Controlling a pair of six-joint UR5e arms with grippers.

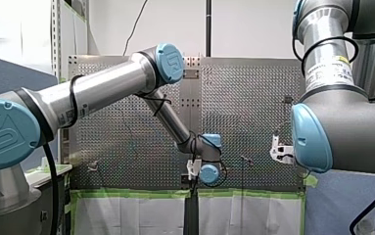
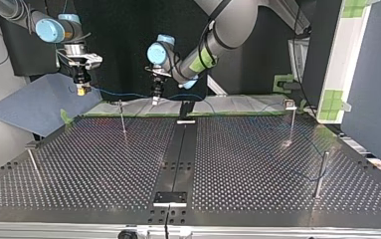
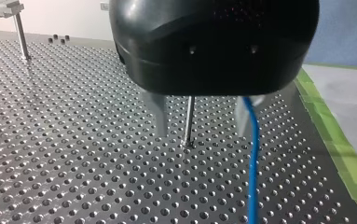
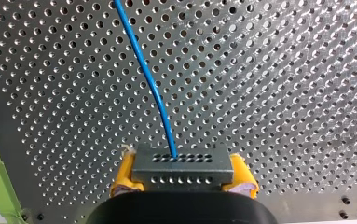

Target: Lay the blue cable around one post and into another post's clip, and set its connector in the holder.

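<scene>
The blue cable (image 4: 148, 79) ends in a grey perforated connector (image 4: 183, 164). My right gripper (image 4: 183, 179) is shut on that connector with its yellow pads (image 4: 121, 181), above the perforated table. In the top view my right gripper (image 2: 81, 88) hangs at the far left, and the cable (image 2: 128, 93) runs from it to my left gripper (image 2: 155, 101). My left gripper (image 3: 202, 133) is open, well above the table. The cable (image 3: 252, 163) hangs down along the inner side of one finger (image 3: 242, 119). A thin post (image 3: 188, 119) stands ahead, between the fingers.
Thin posts stand on the table at the top view's far left (image 2: 122, 117), near left (image 2: 33, 163) and near right (image 2: 320, 174). A clip-topped post (image 2: 291, 105) is at the far right. A black fixture (image 2: 186, 110) and a block (image 2: 170, 198) sit on the centre strip.
</scene>
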